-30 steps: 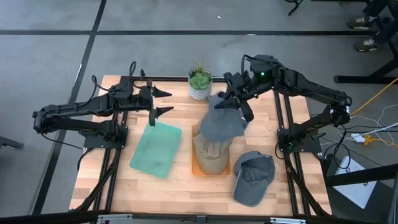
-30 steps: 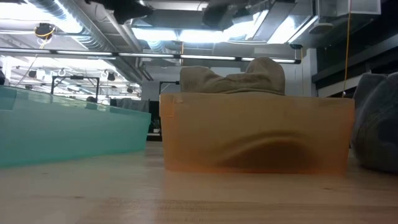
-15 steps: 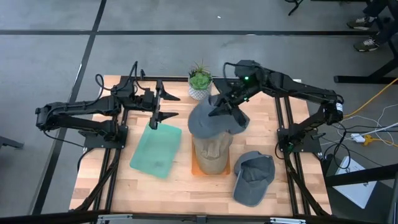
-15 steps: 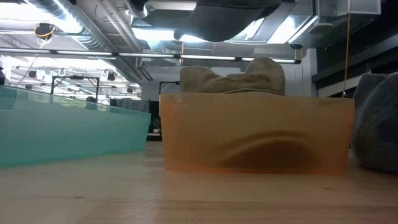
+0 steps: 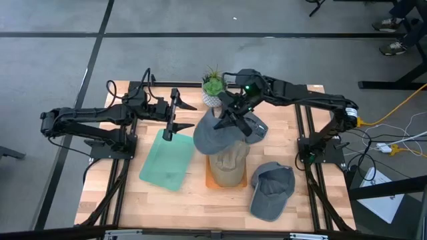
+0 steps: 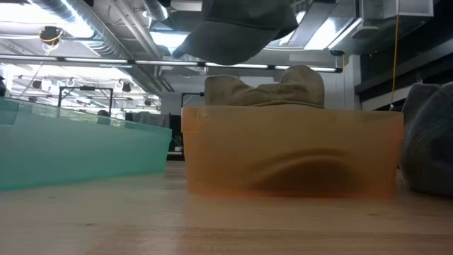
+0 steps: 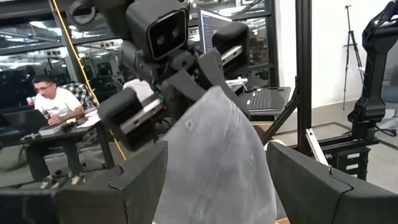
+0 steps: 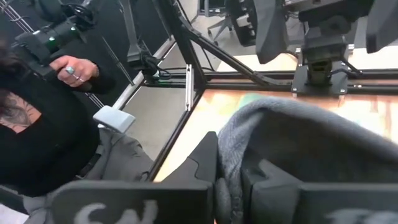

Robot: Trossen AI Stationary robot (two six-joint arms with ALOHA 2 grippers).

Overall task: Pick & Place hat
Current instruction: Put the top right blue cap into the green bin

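While the right gripper (image 5: 235, 117) pinches the grey cap (image 5: 212, 132) above the orange bin (image 5: 227, 172), the cap's long axis runs toward the teal bin (image 5: 167, 160), where the left gripper (image 5: 175, 115) hovers spread wide.

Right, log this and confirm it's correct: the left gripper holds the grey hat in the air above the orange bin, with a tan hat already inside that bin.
Wrong arm. The right gripper holds the grey hat, as the high view shows; the left gripper is open beside the green bin. The hat does hang above the orange bin with the tan hat inside.
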